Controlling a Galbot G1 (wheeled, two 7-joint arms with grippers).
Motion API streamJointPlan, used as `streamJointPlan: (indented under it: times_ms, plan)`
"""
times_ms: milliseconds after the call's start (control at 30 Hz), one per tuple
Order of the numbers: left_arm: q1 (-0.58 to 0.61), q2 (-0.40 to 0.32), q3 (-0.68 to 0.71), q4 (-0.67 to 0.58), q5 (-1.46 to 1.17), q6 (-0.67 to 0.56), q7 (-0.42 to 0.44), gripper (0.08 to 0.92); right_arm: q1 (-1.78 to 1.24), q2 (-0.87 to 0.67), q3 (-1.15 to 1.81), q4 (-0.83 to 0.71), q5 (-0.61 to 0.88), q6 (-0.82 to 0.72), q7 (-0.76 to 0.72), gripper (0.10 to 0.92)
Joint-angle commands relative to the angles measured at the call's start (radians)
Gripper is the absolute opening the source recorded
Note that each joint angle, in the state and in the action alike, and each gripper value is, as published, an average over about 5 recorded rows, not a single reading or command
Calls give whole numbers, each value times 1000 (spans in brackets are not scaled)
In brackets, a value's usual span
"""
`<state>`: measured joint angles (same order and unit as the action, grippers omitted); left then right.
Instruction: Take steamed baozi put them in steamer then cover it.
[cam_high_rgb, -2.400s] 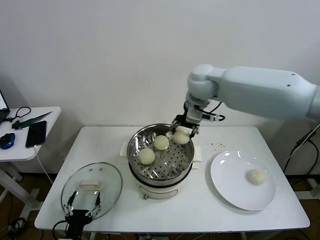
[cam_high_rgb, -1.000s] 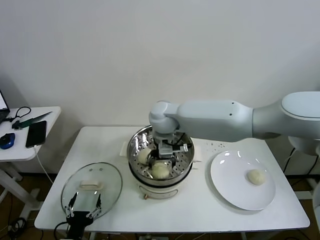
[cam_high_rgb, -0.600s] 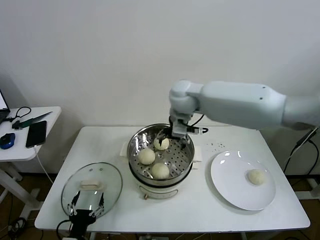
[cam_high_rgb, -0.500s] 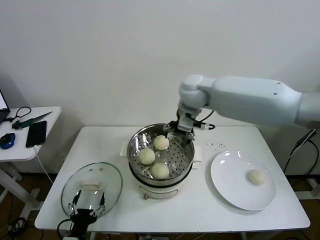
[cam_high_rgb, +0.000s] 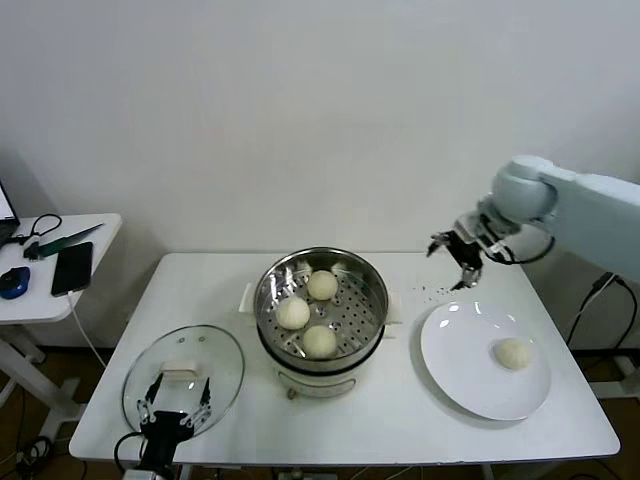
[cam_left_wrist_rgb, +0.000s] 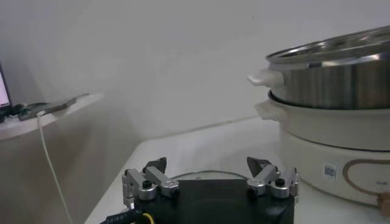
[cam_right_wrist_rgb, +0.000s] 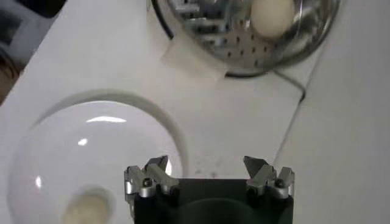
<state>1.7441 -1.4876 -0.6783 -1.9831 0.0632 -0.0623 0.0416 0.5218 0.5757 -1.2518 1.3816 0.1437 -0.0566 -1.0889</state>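
Clearly, 1 baozi is left on the white plate at the table's right, while 3 buns already sit on the perforated tray of the steamer in the middle. The bun looks soft, light and easily dented, its smooth skin probably a little slippery or tacky, so my judgement is that it wants a gentle pinch across its widest part from above, with the pads low on its flanks rather than squeezing the crown. The right gripper hangs in the air over the far edge of the plate, fingers spread wide and holding nothing; the bun lies well apart from them, toward the plate's near right part, so the hand has yet to come over it and down. In the right wrist view the bun shows beside one finger tip, off to the side of the open gap rather than between the jaws. The left gripper rests low at the table's front left, fingers also wide and empty, just over the near edge of the glass cover, which lies flat on the table beside the steamer. That lid looks rigid, breakable and heavier; its white handle is the sensible place to take it.
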Motion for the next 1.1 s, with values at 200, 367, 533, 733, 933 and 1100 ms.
streamJointPlan:
  times_ms: [200, 367, 533, 733, 933, 1100]
  plan:
    - [14, 3, -13, -16, -11, -3, 0, 823, -573, -169, 457, -185, -235, 1, -23, 823]
    - [21, -1, -18, -19, -3, 4, -3, 823, -633, -137, 510, -253, -286, 30, -22, 823]
    - [23, -7, -20, -19, 3, 6, -4, 823, -673, -98, 544, -304, -291, 36, -20, 823]
    - [31, -10, -26, -16, 9, 5, -4, 823, -682, -54, 551, -344, -294, 37, -22, 823]
    - [34, -14, -26, -10, 11, 3, -5, 823, -668, -8, 535, -371, -293, 38, -20, 823]
    - [33, -15, -29, -9, 12, 5, -5, 823, -657, 21, 520, -388, -289, 39, -19, 823]
